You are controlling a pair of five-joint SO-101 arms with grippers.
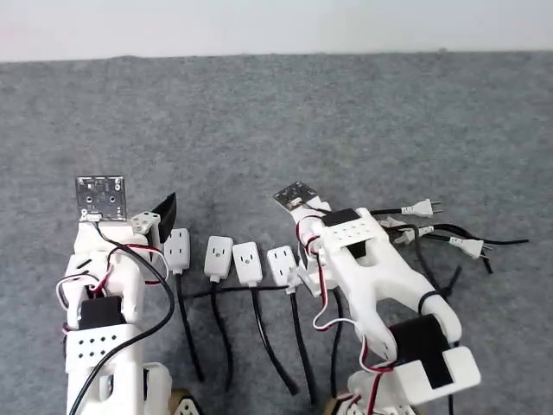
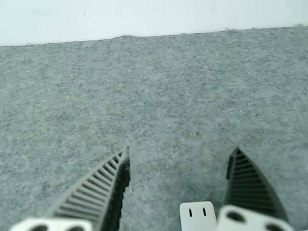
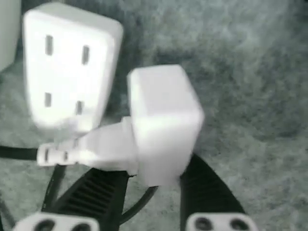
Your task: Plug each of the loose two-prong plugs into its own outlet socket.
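Four white outlet sockets lie in a row: (image 1: pixel 177 249), (image 1: pixel 219 257), (image 1: pixel 248 262), (image 1: pixel 282 264). My left gripper (image 1: pixel 161 216) (image 2: pixel 182 151) hangs open over bare carpet, with the leftmost socket's end (image 2: pixel 197 216) just below it. My right gripper (image 1: pixel 302 259) (image 3: pixel 151 185) is low over a further white socket block (image 3: pixel 166 122), and a white plug (image 3: pixel 91 154) is joined to that block's side. Another socket (image 3: pixel 67 72) lies right beside the block. Loose white plugs (image 1: pixel 421 207), (image 1: pixel 406 235), (image 1: pixel 467 248) lie to the right of the right arm.
Black cords (image 1: pixel 259 337) trail from the sockets toward the table's near edge. More cords (image 1: pixel 449 233) tangle around the loose plugs. Grey carpet (image 1: pixel 276 130) stretches to the far edge by a white wall.
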